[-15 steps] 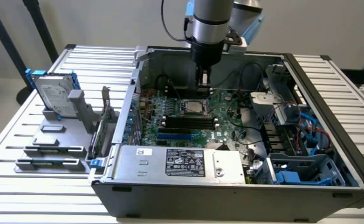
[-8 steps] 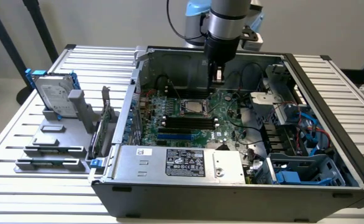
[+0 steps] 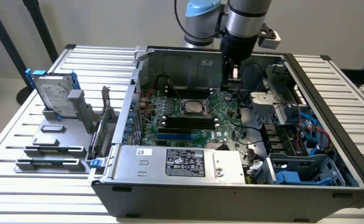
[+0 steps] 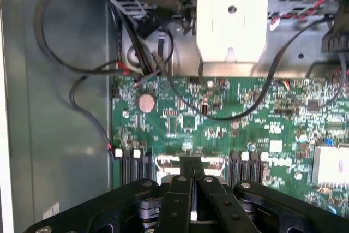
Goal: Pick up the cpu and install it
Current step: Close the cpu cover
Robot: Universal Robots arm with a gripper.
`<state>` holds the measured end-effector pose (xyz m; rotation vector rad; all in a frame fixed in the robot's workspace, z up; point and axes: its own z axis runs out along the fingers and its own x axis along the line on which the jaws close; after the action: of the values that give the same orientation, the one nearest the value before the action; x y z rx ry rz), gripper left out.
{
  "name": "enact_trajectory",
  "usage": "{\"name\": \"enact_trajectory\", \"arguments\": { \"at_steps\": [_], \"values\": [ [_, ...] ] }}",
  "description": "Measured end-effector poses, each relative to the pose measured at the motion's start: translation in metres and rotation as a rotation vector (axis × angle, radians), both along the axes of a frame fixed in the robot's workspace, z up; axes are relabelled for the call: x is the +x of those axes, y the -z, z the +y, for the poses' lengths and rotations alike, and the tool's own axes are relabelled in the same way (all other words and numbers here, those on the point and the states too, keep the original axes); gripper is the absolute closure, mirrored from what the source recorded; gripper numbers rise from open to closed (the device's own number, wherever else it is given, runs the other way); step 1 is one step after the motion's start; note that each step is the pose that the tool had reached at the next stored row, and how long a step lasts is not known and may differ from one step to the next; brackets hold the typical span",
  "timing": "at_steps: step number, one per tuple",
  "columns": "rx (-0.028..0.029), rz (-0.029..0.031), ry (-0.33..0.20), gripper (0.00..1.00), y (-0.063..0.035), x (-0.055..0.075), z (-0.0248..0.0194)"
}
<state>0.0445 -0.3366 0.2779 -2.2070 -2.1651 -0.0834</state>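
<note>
The cpu (image 3: 194, 106), a small silver square, lies flat in the dark socket frame in the middle of the green motherboard (image 3: 169, 133) inside the open computer case. My gripper (image 3: 231, 87) hangs inside the case, over the board's far part, to the exterior view's right of the cpu and apart from it. In the wrist view my gripper (image 4: 192, 175) has its black fingers (image 4: 175, 200) pressed together with nothing between them. They hover above the motherboard (image 4: 229, 118). A pale silver edge shows just behind the tips; I cannot tell what it is.
Black cables (image 4: 82, 69) loop along the case wall near the gripper. A metal drive cage (image 3: 293, 121) fills the case's right side and a power supply box (image 3: 175, 163) its front. Outside, on the exterior view's left, a hard drive with blue rails (image 3: 54, 93) stands among grey holder blocks (image 3: 51, 156).
</note>
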Motion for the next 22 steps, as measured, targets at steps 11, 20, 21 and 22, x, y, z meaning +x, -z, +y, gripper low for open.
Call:
{"name": "enact_trajectory", "arguments": {
  "at_steps": [11,20,21,22],
  "values": [
    [0.0038,-0.0001,0.000,0.89,0.0130,0.015,-0.0038],
    [0.0054,-0.0001,0.000,0.89,0.0282,0.008,-0.0046],
    [0.0074,0.0002,0.000,0.89,0.0286,0.007,-0.0047],
    [0.0114,0.0037,0.000,0.89,0.0286,0.007,-0.0047]
  ]
}}
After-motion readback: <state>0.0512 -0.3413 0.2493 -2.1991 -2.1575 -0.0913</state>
